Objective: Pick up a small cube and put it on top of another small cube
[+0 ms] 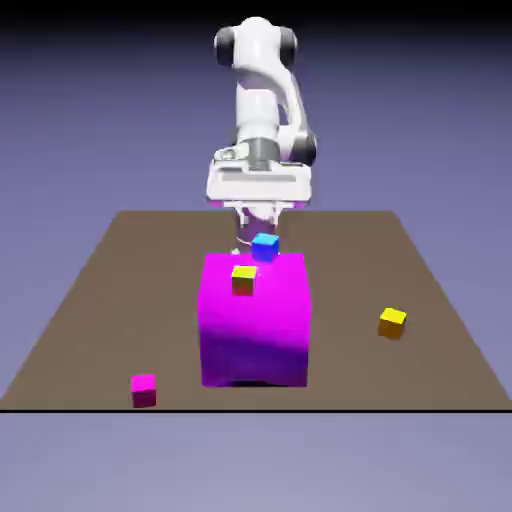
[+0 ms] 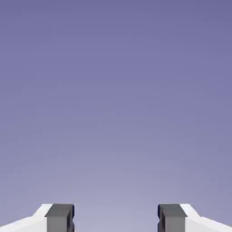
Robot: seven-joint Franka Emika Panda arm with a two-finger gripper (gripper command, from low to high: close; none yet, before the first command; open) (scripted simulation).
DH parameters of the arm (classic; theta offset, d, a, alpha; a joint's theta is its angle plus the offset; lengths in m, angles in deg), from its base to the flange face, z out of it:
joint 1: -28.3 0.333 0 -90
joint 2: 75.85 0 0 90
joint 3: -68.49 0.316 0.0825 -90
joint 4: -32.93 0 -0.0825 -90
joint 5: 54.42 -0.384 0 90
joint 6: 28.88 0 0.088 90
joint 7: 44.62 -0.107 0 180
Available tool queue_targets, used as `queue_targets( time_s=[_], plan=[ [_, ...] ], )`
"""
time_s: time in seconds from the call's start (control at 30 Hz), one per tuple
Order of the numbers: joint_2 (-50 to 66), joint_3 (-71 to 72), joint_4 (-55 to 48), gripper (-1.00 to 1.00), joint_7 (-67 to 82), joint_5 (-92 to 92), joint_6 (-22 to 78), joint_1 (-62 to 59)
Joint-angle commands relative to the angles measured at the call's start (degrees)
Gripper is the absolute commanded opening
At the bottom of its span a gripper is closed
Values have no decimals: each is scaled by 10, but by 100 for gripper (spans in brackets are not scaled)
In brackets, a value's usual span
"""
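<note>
End effector [image 2: 115, 219] open and empty, fingertips wide apart, hand view showing only backdrop. It hangs behind the huge magenta block [image 1: 254, 320], apparently level-pointing. The tiny magenta cube [image 1: 143, 389] lies well apart, on the brown desk [image 1: 420, 290] near its front edge, exterior view's left.

A flat brown table [image 1: 100, 300] with a dark front edge spreads across the exterior view, narrowing toward the back. Behind and below it hangs a plain blue-violet backdrop [image 1: 90, 120], darker at the top. The hand view is filled by the same even violet.
</note>
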Motion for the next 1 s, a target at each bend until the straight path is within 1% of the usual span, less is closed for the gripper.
queue_targets(
  time_s=[0.0, 0.9, 0.97],
  plan=[
    [21, 1, -16, 0, -15, -5, 13, -10],
    [581, 16, -441, 0, -407, -127, 373, -282],
    [599, 17, -454, 0, -419, -131, 384, -290]
  ],
)
